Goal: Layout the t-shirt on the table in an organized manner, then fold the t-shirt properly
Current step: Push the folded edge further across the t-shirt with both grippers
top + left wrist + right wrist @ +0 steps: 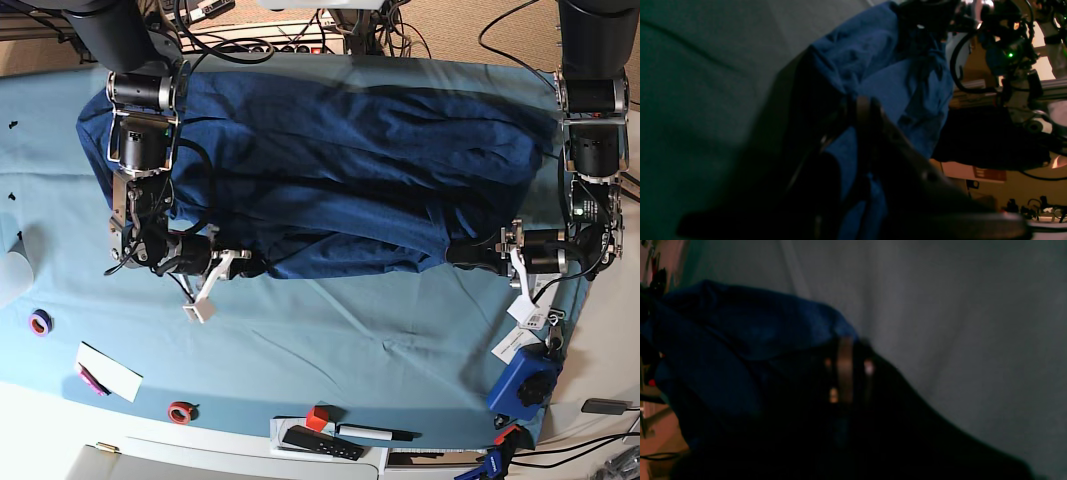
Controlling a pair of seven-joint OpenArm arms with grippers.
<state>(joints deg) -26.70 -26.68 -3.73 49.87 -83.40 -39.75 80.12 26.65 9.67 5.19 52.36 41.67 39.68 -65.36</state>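
The dark navy t-shirt (340,170) lies bunched in a wide band across the far half of the table (330,330), which is draped in light teal cloth. My right gripper (252,268) is shut on the shirt's near edge at the left of the base view. In the right wrist view its fingers (845,350) pinch the blue t-shirt (740,340) over the table (973,306). My left gripper (452,253) is shut on the near edge at the right. The left wrist view shows the left gripper (863,106) closed on the t-shirt (893,76) above the table (690,100).
Along the front edge lie a red cube (317,417), a black remote (320,442) and a pen (375,433). A purple ring (40,322), a white card (108,371) and a red ring (180,411) sit front left. A blue device (524,380) stands front right.
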